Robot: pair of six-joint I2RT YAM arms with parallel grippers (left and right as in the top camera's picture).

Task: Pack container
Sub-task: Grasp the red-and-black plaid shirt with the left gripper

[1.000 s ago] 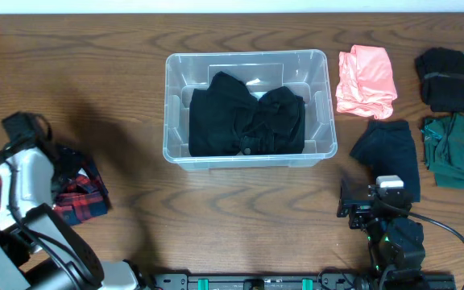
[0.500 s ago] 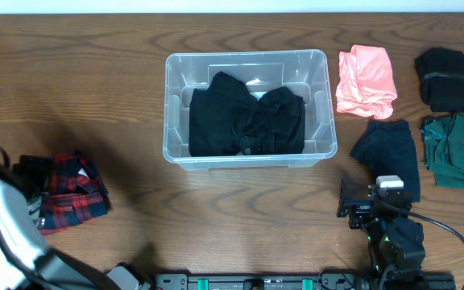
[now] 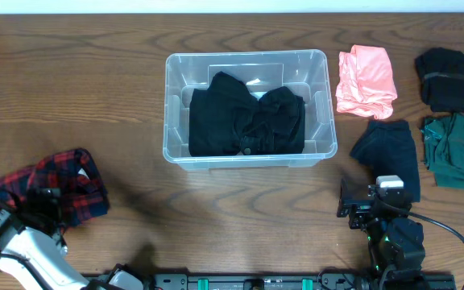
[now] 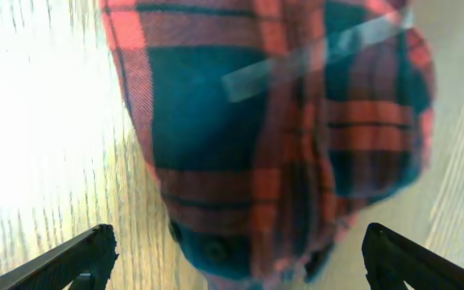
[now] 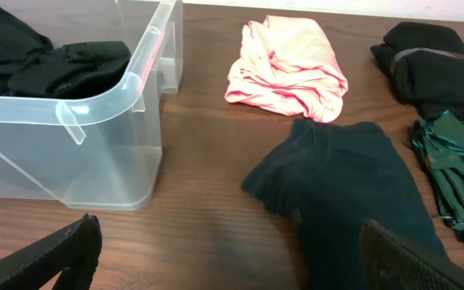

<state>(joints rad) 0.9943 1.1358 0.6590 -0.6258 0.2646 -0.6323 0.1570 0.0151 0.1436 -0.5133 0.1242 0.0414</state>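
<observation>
The clear plastic container (image 3: 171,89) stands at the table's middle back with a black garment (image 3: 246,119) inside; it also shows in the right wrist view (image 5: 95,113). A red plaid shirt (image 3: 67,189) lies at the front left. My left gripper (image 4: 236,258) is open, its fingers spread just in front of the plaid shirt (image 4: 280,129), which lies on the table between them. My right gripper (image 5: 232,258) is open and empty at the front right, low over the wood beside a dark navy garment (image 5: 353,193).
A pink garment (image 3: 366,80), a black folded garment (image 3: 445,78), a dark green garment (image 3: 456,150) and the navy garment (image 3: 389,153) lie right of the container. The right arm's base (image 3: 389,234) sits at the front edge.
My left arm has pulled back toward the front-left corner, but still partly covers the plaid shirt, which lies on the table. The right arm has not moved.
</observation>
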